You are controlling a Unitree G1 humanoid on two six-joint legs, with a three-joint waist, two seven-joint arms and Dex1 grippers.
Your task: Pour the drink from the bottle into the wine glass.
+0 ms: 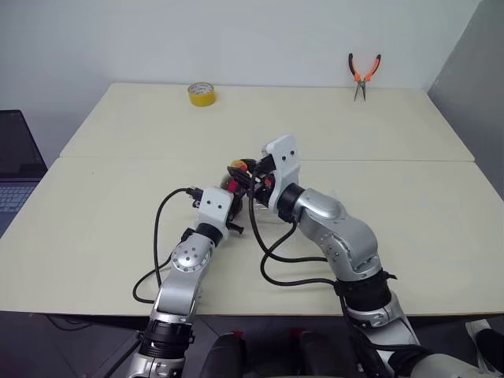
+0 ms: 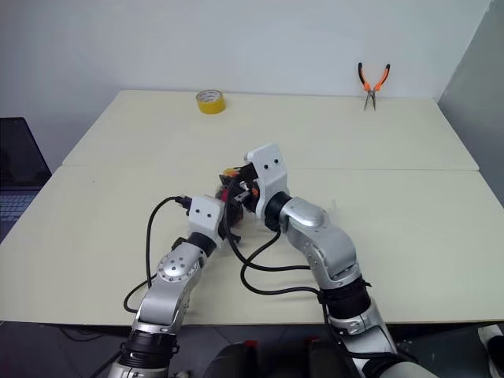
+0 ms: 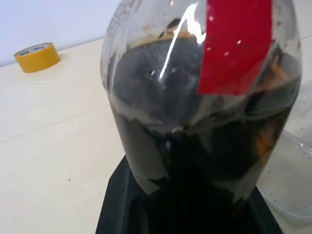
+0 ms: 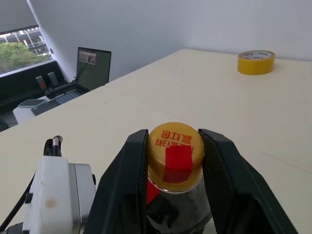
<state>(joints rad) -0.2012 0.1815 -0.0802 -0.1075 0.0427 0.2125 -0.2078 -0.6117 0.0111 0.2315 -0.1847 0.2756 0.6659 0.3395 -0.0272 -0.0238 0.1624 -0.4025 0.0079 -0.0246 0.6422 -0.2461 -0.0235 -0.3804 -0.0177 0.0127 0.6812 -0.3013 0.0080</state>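
left hand (image 3: 190, 214): clamped on lower body of the bottle (image 3: 195, 97), upright at surface (image 1: 409, 205) centre | the drink (image 3: 195, 161): dark, inside | right hand (image 4: 170, 161): fingers pressing both sides of yellow cap (image 4: 174, 148) | tape roll (image 1: 202, 94): far left | pliers (image 1: 364, 75): far right

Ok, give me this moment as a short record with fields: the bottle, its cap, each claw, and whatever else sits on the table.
bottle: upright, dark drink inside, red label
cap: yellow-orange, still on
left claw: shut on the bottle's body
right claw: fingers on either side of the cap, touching it
wine glass: only a clear edge beside the bottle
table: yellow tape roll and orange-handled pliers at the far edge
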